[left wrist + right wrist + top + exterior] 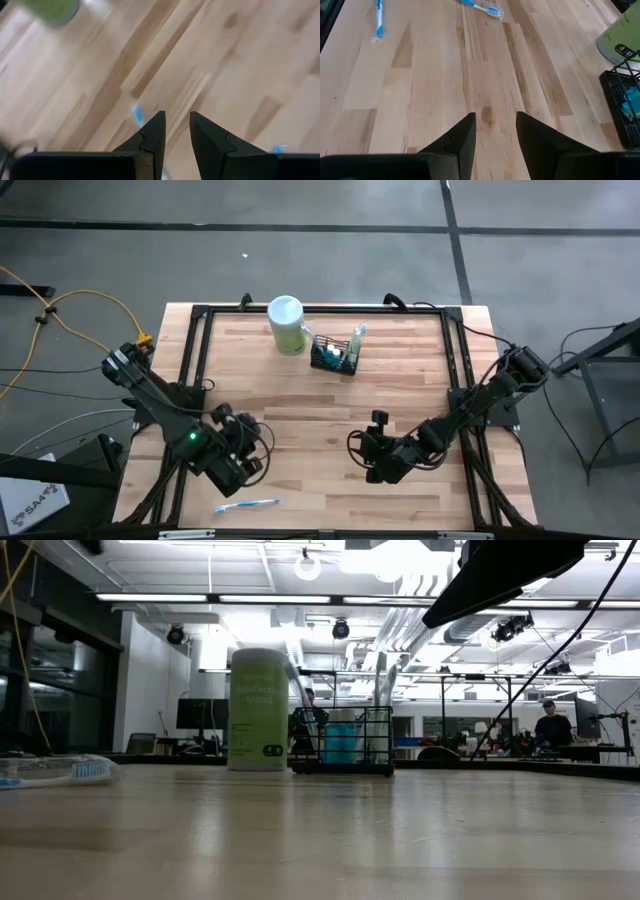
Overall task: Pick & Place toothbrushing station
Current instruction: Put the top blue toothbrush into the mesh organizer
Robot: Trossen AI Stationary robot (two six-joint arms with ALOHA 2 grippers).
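Note:
The toothbrushing station, a small black wire-mesh basket (pixel 335 354) with bluish items in it, stands on its base at the table's far middle. It also shows in the low view (pixel 345 743) and the right wrist view (pixel 622 107). My left gripper (pixel 250 448) hovers over a toothbrush at the near left, open by a narrow gap (pixel 176 116) and empty. My right gripper (pixel 358 452) hovers near the table's middle right, pointing toward the left edge, open (pixel 495 116) and empty. Both are well short of the basket.
A pale green canister with a white lid (pixel 286 325) stands just left of the basket. A blue-and-white toothbrush (pixel 247 504) lies near the front edge by my left arm. The right wrist view shows two toothbrushes (pixel 378 20) (pixel 480 7) ahead. A black frame (pixel 195 340) borders the table.

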